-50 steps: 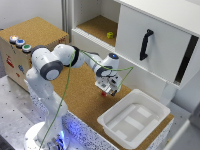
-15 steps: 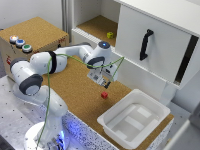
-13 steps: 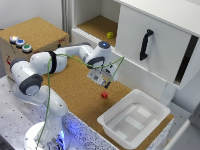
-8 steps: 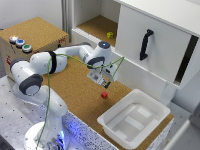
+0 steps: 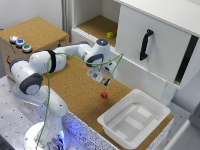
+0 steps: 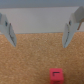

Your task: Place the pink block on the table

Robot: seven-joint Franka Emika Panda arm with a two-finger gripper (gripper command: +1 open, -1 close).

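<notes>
Jaws spread wide and hold nothing: I read my gripper as clear of the block, which sits on the table, apart from both fingers, so the placing looks done. Block: small red-pink cube, flat-faced, resting squarely. Table: speckled cork, matte, grainy. Further out, toward the exterior view's right, a smooth white tray lies near.

Arm extended, gripper pointing down, jaws apparently apart, empty.
</notes>
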